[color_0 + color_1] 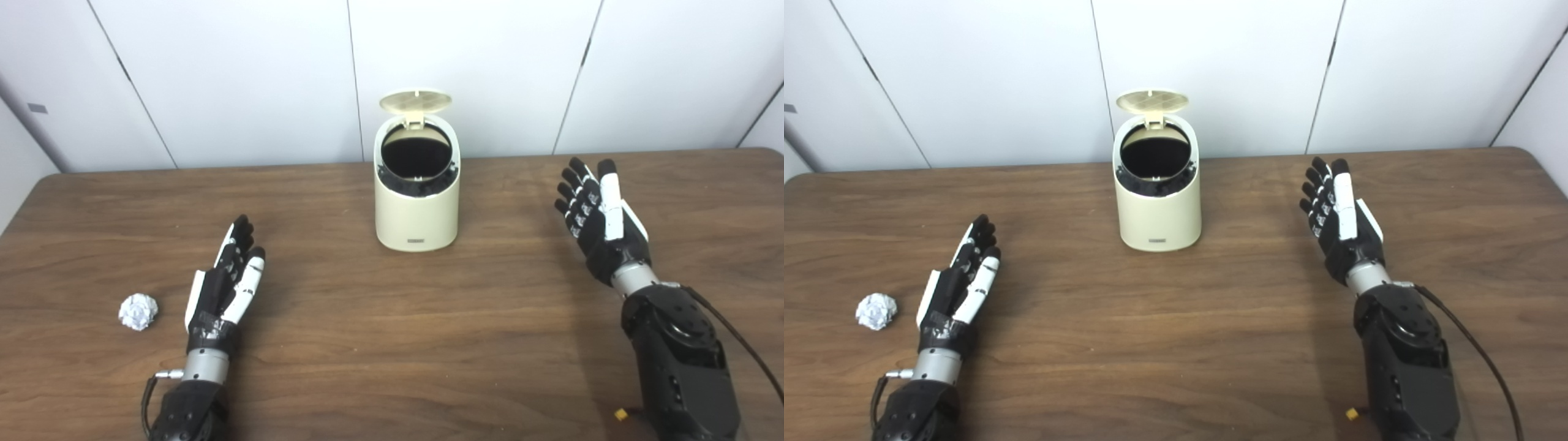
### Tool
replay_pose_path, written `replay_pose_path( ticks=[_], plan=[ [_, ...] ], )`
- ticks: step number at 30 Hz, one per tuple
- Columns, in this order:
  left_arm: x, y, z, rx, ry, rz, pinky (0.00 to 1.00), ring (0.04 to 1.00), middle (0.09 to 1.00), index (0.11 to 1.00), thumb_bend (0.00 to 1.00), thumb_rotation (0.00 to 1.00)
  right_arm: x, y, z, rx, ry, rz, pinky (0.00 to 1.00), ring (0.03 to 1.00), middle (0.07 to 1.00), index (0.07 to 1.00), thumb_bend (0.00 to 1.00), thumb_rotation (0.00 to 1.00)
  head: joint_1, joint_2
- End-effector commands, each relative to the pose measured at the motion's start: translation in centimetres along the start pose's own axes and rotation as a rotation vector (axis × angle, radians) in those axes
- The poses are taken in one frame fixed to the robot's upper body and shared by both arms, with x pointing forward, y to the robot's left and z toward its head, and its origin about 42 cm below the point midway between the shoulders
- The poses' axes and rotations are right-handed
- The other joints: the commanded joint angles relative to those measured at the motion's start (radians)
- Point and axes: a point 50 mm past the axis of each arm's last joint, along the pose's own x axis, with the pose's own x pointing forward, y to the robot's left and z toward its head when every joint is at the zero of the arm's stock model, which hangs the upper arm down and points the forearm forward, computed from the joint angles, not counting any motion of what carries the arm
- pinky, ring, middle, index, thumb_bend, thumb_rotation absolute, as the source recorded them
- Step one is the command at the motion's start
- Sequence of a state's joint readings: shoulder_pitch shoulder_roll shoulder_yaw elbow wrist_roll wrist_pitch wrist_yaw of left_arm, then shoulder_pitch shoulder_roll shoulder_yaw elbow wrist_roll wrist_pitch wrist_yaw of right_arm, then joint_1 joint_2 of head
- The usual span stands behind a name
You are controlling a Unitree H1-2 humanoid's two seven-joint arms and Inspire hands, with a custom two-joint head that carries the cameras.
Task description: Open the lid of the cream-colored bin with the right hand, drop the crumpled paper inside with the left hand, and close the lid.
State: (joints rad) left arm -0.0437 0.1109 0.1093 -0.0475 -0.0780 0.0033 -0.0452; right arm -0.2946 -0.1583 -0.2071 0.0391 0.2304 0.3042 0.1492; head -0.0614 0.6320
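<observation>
The cream-colored bin (417, 208) stands upright near the far middle of the wooden table (392, 343), close to the white panelled wall (245, 73). We see its lid (415, 101) tipped up and back on its hinge at the rear of the rim, so the round mouth lies open and dark inside. A small label sits low on the front of the body.

The crumpled paper (138, 311) lies on the table near its left edge, well apart from the bin. It is a small white ball, resting alone on the wood.

Our left hand (229, 282) is held up above the table just to the right of the paper, beside it but not touching it. Its fingers are stretched out forward and lie close alongside one another, and they hold nothing. The palm is turned inward, with the white side panel facing the paper.

Our right hand (597, 214) is raised above the table to the right of the bin, well apart from it. Its fingers are extended and a little spread, pointing up and away from us, and it too is empty. The palm faces toward the bin.

A dark cable (735, 343) runs from the right wrist down toward the lower right corner, and a small yellow piece (620, 414) lies on the table beside the right forearm.
</observation>
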Motion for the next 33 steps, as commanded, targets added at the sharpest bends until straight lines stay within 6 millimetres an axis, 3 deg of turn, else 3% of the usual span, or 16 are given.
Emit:
replay_pose_path(
  ticks=[1, 7, 16, 26, 33],
  plan=[
    [0.7, -0.2, 1.7, -0.004, -0.064, -0.004, 1.00, 1.000, 0.996, 1.000, 0.30, 0.52, 0.2, 0.2, 1.9, -0.034, -0.105, 0.010, 1.00, 1.000, 1.000, 1.000, 0.62, 1.00, -0.001, 0.001],
    [0.6, -0.3, 2.0, -0.027, -0.065, -0.009, 1.00, 1.000, 0.993, 1.000, 0.35, 0.65, -0.9, 0.1, 0.9, -0.077, -0.107, -0.007, 1.00, 1.000, 1.000, 1.000, 0.61, 1.00, -0.002, 0.008],
    [0.4, -0.2, 2.2, -0.059, -0.071, -0.003, 1.00, 1.000, 1.000, 1.000, 0.33, 0.98, -1.5, -0.1, -0.7, -0.097, -0.100, -0.028, 1.00, 1.000, 1.000, 1.000, 0.60, 1.00, -0.003, 0.021],
    [0.3, -0.5, 2.2, -0.052, -0.056, 0.009, 1.00, 1.000, 1.000, 1.000, 0.36, 1.00, -2.2, -1.0, -2.2, -0.113, -0.104, -0.060, 1.00, 1.000, 1.000, 1.000, 0.60, 1.00, 0.042, 0.035],
    [0.4, -1.7, 2.3, -0.062, -0.066, 0.006, 1.00, 1.000, 0.989, 0.995, 0.34, 0.98, -2.4, -2.7, -2.8, -0.101, -0.110, -0.070, 1.00, 1.000, 1.000, 1.000, 0.59, 1.00, 0.143, 0.042]
  ],
)
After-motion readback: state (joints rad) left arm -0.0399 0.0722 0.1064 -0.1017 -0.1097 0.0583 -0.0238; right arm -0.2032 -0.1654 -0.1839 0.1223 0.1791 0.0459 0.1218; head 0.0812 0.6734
